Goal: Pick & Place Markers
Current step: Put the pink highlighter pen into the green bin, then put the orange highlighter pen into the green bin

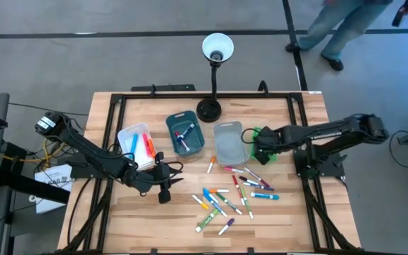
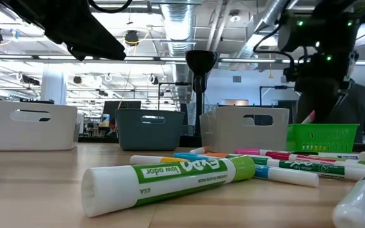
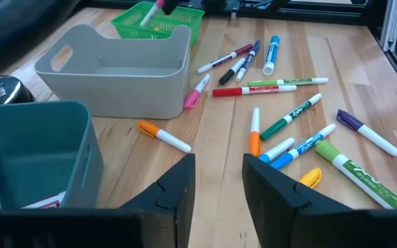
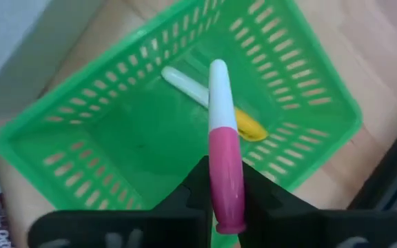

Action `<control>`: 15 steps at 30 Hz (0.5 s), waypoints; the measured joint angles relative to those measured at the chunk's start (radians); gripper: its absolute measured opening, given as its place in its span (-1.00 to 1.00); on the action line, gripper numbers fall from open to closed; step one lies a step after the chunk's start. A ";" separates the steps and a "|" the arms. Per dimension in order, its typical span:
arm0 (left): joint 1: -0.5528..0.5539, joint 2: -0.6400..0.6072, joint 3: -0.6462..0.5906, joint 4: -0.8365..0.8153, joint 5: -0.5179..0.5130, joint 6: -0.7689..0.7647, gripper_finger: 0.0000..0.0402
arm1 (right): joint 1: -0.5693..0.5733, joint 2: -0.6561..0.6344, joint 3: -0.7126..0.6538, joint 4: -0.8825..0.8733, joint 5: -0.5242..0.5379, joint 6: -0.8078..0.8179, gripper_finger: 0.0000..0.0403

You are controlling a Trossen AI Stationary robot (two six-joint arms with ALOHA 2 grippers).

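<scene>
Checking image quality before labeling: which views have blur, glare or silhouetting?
Low view: the nearest green marker looms large and soft, and the arms go near-black against bright ceiling lights. Right wrist view: the pink marker in the right gripper is slightly soft, the green basket readable. High and left wrist views: evenly lit, no strong glare; left gripper clear.

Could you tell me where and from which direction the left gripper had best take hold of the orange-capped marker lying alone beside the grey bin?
Probably at mid-barrel, coming straight down. The orange-capped marker lies flat on the table, apart from the other markers, with bare wood along both long sides for the fingers. Its white barrel is the longest straight stretch. The left gripper is open and would need its fingers set across the barrel, clear of the grey bin.
</scene>
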 joint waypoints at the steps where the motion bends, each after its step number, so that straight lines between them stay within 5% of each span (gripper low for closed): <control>1: 0.000 0.000 0.000 0.000 0.000 0.000 -0.41 | -0.006 0.010 0.000 -0.001 -0.002 0.000 -0.82; 15: 0.029 0.036 0.001 0.026 0.002 -0.082 -0.41 | 0.002 0.109 0.055 -0.006 -0.002 -0.049 -0.19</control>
